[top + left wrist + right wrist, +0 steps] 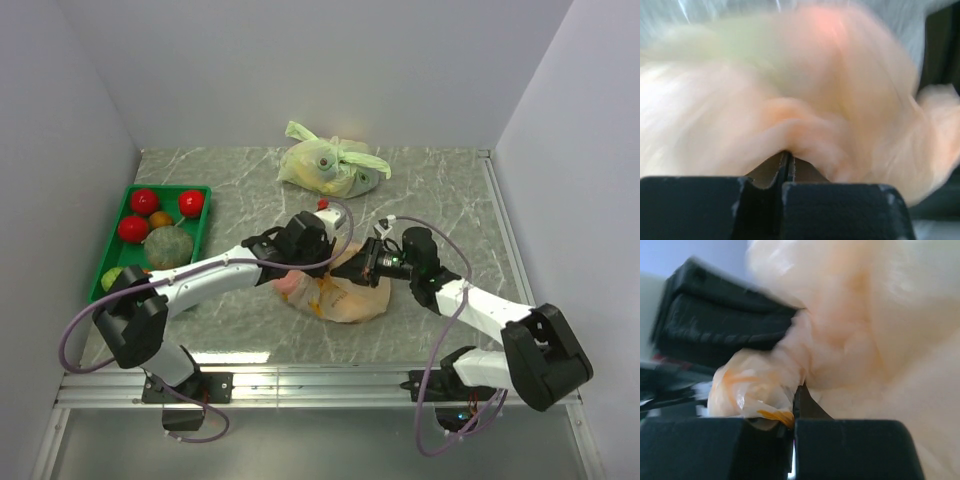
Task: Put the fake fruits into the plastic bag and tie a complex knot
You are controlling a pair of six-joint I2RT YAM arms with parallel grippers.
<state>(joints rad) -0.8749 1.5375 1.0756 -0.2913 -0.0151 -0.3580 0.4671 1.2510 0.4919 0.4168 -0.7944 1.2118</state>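
The peach-orange plastic bag (345,295) lies bulging on the table's middle. My left gripper (312,250) sits at its upper left and is shut on a bunch of its film (805,130). My right gripper (362,262) sits at its upper right and is shut on a twisted handle of the bag (760,385). The two grippers are close together over the bag's top. A small red part shows on the left gripper. Red fruits (144,201) and an orange one (160,219) lie in the green tray (205,222). I cannot make out a finished knot.
A knotted pale green bag (330,165) lies at the back middle. The green tray at the left also holds a large dark green melon-like ball (168,246) and a yellow-green fruit (113,277). White walls close in both sides and the back.
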